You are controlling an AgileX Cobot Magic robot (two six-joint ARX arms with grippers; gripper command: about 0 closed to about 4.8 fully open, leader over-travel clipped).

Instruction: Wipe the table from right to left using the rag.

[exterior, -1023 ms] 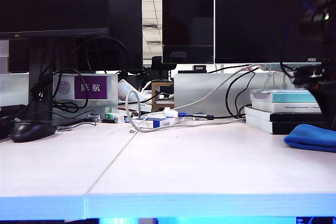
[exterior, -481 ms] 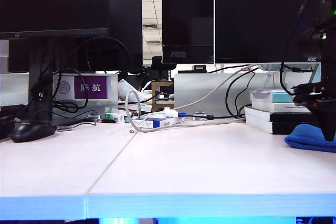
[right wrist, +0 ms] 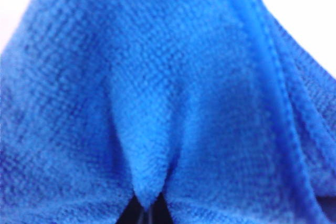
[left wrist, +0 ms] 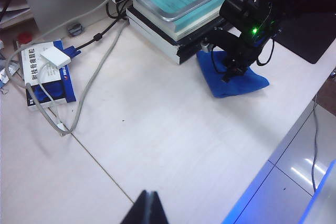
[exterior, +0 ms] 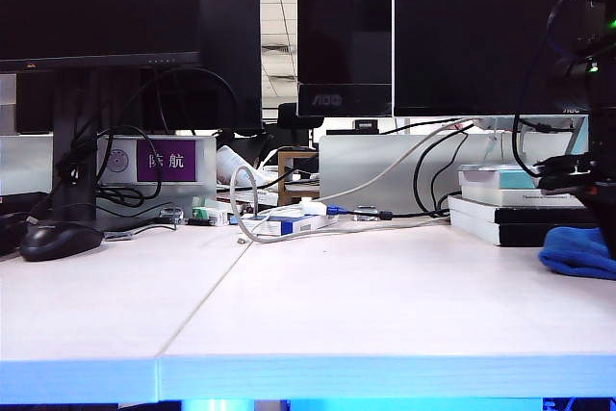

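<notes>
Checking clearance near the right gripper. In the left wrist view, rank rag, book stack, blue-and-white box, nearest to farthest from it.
1. Rag: pinched in the right gripper, on the table near its front edge.
2. Book stack: just behind the rag, toward the monitors.
3. Blue-and-white box: far across the table, under the white adapter and cable.

One rag point(left wrist: 233, 81), two grippers point(left wrist: 231, 72) point(left wrist: 148, 208)

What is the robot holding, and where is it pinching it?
The right hand pinches the blue rag by a pulled-up fold near its middle. The left hand holds nothing.
</notes>
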